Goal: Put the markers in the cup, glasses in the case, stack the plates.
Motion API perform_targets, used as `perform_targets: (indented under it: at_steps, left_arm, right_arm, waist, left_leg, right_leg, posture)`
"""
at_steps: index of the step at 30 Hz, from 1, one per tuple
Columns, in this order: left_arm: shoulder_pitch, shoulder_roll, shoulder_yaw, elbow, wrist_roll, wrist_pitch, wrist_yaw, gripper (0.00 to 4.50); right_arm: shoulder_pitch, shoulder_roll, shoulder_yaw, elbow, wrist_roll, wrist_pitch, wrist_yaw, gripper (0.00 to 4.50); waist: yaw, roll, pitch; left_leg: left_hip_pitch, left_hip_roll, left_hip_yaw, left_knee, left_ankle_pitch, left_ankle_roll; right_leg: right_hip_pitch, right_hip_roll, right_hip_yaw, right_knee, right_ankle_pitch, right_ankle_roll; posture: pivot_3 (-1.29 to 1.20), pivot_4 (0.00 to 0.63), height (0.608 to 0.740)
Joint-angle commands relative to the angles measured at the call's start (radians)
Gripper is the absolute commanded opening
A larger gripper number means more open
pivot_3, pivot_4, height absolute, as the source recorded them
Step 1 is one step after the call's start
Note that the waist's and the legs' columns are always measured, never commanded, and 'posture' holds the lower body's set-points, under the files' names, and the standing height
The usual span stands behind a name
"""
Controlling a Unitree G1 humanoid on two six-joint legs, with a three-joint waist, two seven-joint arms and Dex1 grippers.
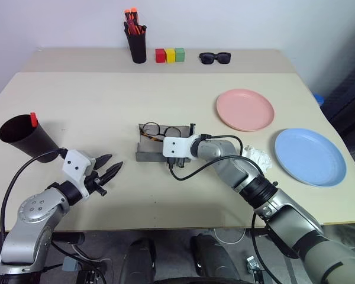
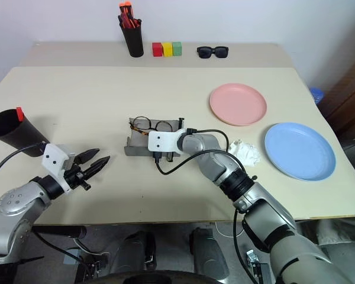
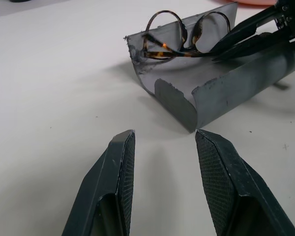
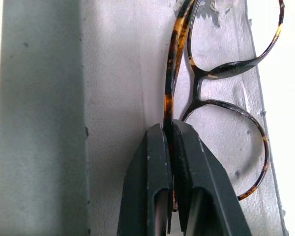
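Inside the open grey case [image 1: 149,149], the glasses [image 4: 221,93] lean against its far wall — one tortoiseshell temple arm pinched between the right gripper [image 4: 168,142] fingers, which are pressed together on it. Just beside the case's near end hangs the left gripper [image 3: 164,162], fingers apart around nothing. Well to the left of the case, the black cup [image 1: 25,137] is upright with a red marker cap [image 1: 33,119] at its rim — the barrel is hidden.

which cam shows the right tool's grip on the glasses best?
Right wrist view: the right tool is shut on a temple arm of the glasses, close up. Left wrist view shows the pinch side-on over the case; in the eye views the wrist mount covers it.
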Motion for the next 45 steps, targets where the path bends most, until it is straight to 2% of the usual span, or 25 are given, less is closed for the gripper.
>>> perform_targets:
  at_steps: [1,4,9,14,20,28,34,35,38,39,40,45]
  left_arm:
    - [-0.003,-0.003,0.01,-0.033,-0.007,0.004,0.007,1.95]
    - [-0.004,-0.006,0.01,-0.032,-0.007,0.006,0.008,1.95]
    - [-0.012,-0.002,0.012,-0.021,-0.009,0.011,0.001,1.95]
    - [-0.034,-0.004,-0.004,-0.005,-0.008,0.013,-0.009,1.95]
    - [-0.023,-0.012,-0.014,-0.019,-0.007,0.016,-0.007,1.95]
    - [0.006,-0.004,0.0,-0.021,-0.012,0.015,-0.019,1.95]
    - [-0.001,-0.003,0.001,-0.012,-0.012,0.015,-0.025,1.95]
    - [-0.003,-0.003,0.0,-0.01,-0.012,0.014,-0.027,1.95]
    - [-0.006,-0.004,-0.003,-0.006,-0.012,0.014,-0.031,1.95]
    - [-0.006,-0.005,-0.004,-0.005,-0.012,0.014,-0.032,1.95]
    - [-0.006,-0.005,-0.004,-0.005,-0.012,0.013,-0.033,1.95]
    - [-0.004,-0.006,-0.005,-0.006,-0.013,0.014,-0.035,1.95]
  right_arm:
    - [-0.028,-0.004,-0.056,-0.047,0.006,-0.018,0.012,0.04]
    - [-0.025,-0.001,-0.121,-0.128,0.122,-0.003,0.11,0.04]
    - [-0.053,0.036,-0.293,-0.295,0.499,0.357,0.39,0.04]
    - [-0.096,0.048,-0.378,-0.278,0.737,0.665,0.498,0.04]
    - [-0.111,0.072,-0.396,-0.167,0.834,0.808,0.487,0.04]
    - [-0.122,0.056,-0.376,-0.098,0.874,0.839,0.502,0.04]
    - [-0.144,0.082,-0.427,-0.005,0.899,0.888,0.453,0.04]
    - [-0.152,0.086,-0.439,0.012,0.903,0.891,0.442,0.66]
    - [-0.161,0.083,-0.442,0.021,0.892,0.873,0.414,1.94]
    - [-0.161,0.08,-0.443,0.015,0.891,0.868,0.407,2.57]
    - [-0.161,0.076,-0.445,0.007,0.892,0.867,0.402,3.02]
    - [-0.147,0.023,-0.404,-0.077,0.83,0.773,0.371,3.02]
  waist:
    - [0.0,0.0,0.0]
    - [0.001,0.0,0.0]
    - [0.001,0.0,0.0]
    - [0.003,0.0,0.0]
    - [-0.002,0.0,0.0]
    - [0.001,0.0,0.0]
    - [0.0,0.0,0.0]
    - [0.0,0.0,0.0]
    - [0.0,0.0,0.0]
    - [0.0,0.0,0.0]
    - [-0.001,0.0,0.0]
    - [-0.001,0.001,0.0]
  left_leg:
    - [0.0,0.0,0.0,0.0,0.0,0.0]
    - [0.0,0.0,0.0,0.0,0.0,0.0]
    - [0.0,0.0,0.0,0.0,0.0,0.0]
    - [0.0,0.0,-0.001,0.0,0.0,0.0]
    - [0.0,0.0,0.0,0.0,0.0,0.0]
    - [0.0,0.0,-0.001,-0.001,0.0,0.0]
    - [0.0,0.0,0.0,-0.001,0.0,0.0]
    - [0.0,0.0,0.0,-0.001,0.0,0.0]
    - [0.0,0.0,0.0,-0.001,0.0,0.0]
    - [0.0,0.0,0.0,-0.001,0.0,0.0]
    - [0.0,0.0,0.0,-0.001,0.0,0.0]
    - [-0.001,0.0,0.0,-0.001,0.0,0.0]
  right_leg:
    - [0.0,0.0,0.0,0.0,0.0,0.0]
    - [0.0,0.0,0.0,0.0,0.0,0.0]
    - [0.0,0.0,0.0,0.001,0.001,0.001]
    - [0.001,0.0,-0.001,0.0,0.0,0.0]
    - [0.0,0.0,-0.001,0.0,0.0,0.0]
    - [0.0,0.0,-0.001,0.0,0.0,0.0]
    - [0.0,0.0,-0.001,0.0,0.0,0.0]
    - [0.0,0.0,-0.001,0.0,0.0,0.0]
    - [0.0,0.0,-0.001,0.0,0.0,0.0]
    - [0.0,0.0,-0.001,0.0,0.0,0.0]
    - [0.0,0.0,-0.001,0.0,0.0,0.0]
    - [-0.001,0.0,-0.001,0.0,0.0,0.0]
  posture:
    - [0.0,0.15,0.722]
    - [0.0,0.15,0.722]
    - [0.0,0.15,0.722]
    - [0.0,0.15,0.722]
    - [0.0,0.15,0.722]
    - [0.0,0.15,0.722]
    - [0.0,0.15,0.722]
    - [0.0,0.15,0.722]
    - [0.0,0.15,0.722]
    - [0.0,0.15,0.722]
    - [0.0,0.15,0.722]
    - [0.0,0.15,0.722]
